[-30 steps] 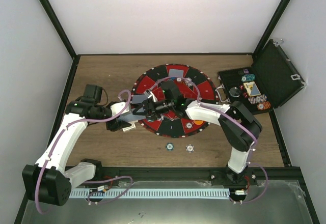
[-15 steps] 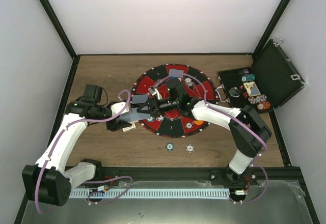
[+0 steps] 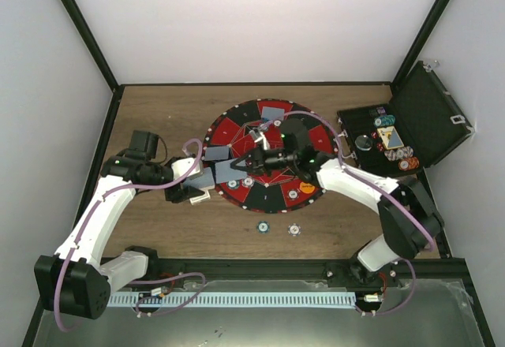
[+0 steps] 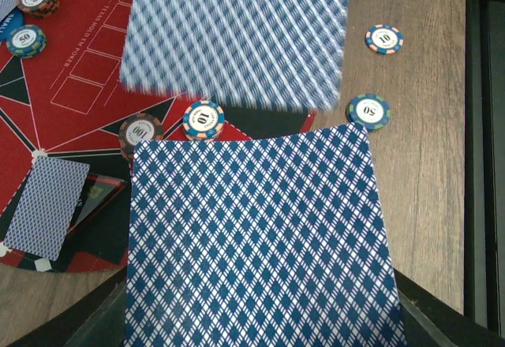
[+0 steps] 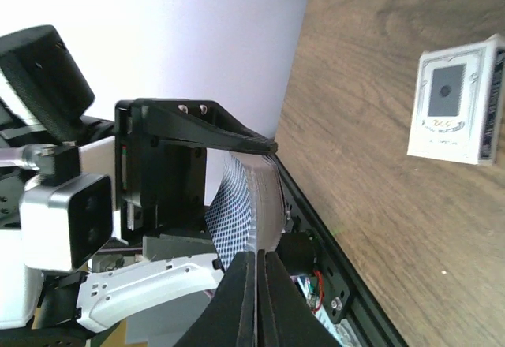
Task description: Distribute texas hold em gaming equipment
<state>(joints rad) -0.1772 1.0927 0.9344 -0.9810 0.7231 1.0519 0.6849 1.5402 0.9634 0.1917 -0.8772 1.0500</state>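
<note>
Lattice-print rectangular cards; round edge-striped chips; woodgrain table.

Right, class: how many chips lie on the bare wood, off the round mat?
2. A teal chip and a white chip lie side by side just in front of the mat, toward the arm bases. The arms could hide more.

We see a stack of blue-crosshatch-backed playing cards, face down, over the edge of the red-and-black mat. A blurred matching card sits just beyond it. A teal striped chip and a white-orange striped chip lie flat on the wooden table. More face-down cards rest on the mat.
</note>
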